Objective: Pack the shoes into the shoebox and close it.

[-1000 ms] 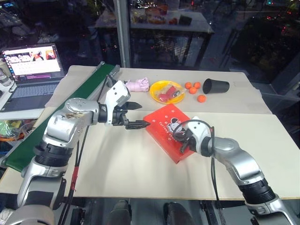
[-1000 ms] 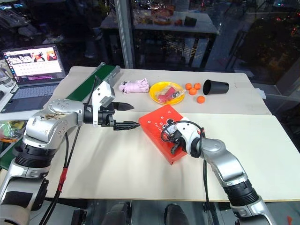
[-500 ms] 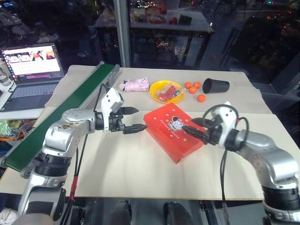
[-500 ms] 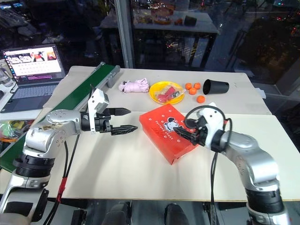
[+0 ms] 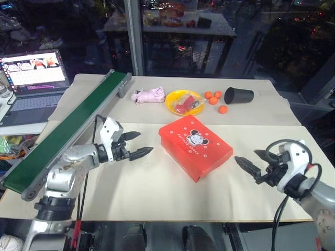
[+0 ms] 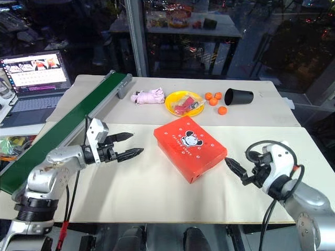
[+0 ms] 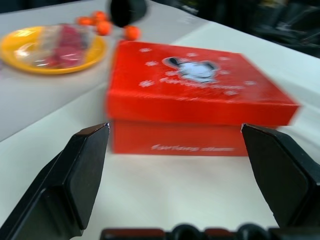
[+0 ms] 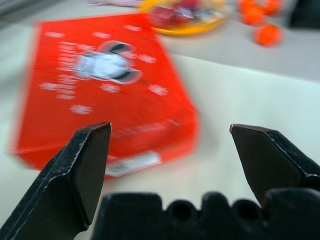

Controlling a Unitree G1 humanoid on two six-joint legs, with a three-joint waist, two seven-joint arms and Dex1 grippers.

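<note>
Dark windows standing behind a pale desk (image 5: 157, 193), with a second desk of cluttered things dimly showing beyond the glass. Sitting closed at the middle of the desk, turned at a slant: the red shoebox (image 5: 195, 147), lid down, cartoon mouse face and small white marks facing up. Lying along the left side, running from near to far: a green conveyor belt (image 5: 68, 130). Glowing at the far left, off the desk edge: an open laptop (image 5: 32, 78).

Resting along the far side, from left to right: a small pink plush bundle (image 5: 149, 95), a yellow bowl (image 5: 184, 101) holding red items, a few small orange balls (image 5: 213, 98), and a black cup (image 5: 238, 95) lying on its side.

Hovering left of the shoebox, well apart from it: the left claw (image 5: 135, 145), fingers spread wide, holding nothing, pointing toward the box. Hovering near the right edge of the desk, right of the shoebox and apart from it: the right claw (image 5: 251, 162), also spread wide and empty, tips pointing toward the box's near right corner.

Showing between both sets of spread fingers in the wrist views: the shoebox lid and side wall, with the bowl and orange balls beyond. Not telling from any view where the shoes are.
</note>
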